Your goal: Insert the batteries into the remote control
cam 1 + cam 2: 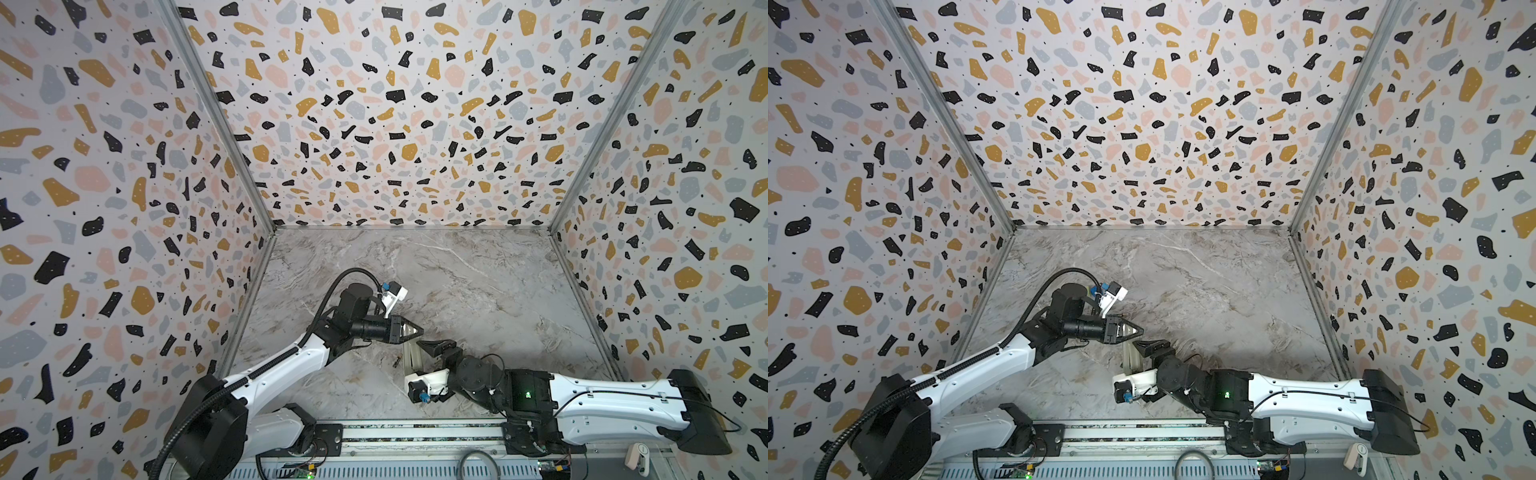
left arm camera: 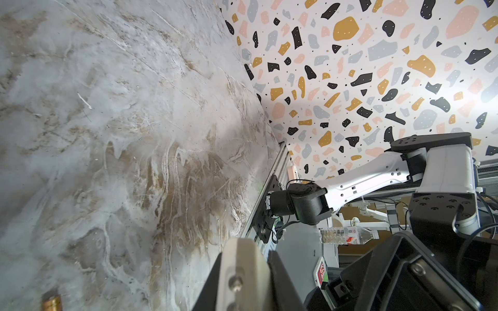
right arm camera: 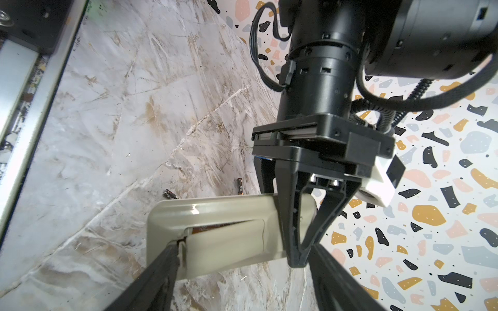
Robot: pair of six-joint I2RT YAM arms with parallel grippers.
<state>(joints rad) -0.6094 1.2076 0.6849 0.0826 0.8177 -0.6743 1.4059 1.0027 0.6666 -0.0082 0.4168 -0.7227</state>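
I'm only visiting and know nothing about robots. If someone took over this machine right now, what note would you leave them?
Left end effector: shut on one end of the slim cream-white plastic remote control, back side showing.
Right end effector: open, one fingertip at the end of the remote's battery cover, which sits askew.
Two small dark cylindrical batteries lie loose on the grey marble table beside the remote.
Done: remote gripped, cover partly shifted.
Left: clear the cover, load the batteries.

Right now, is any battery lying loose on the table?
Yes, two batteries lie on the table near the remote control in the right wrist view.
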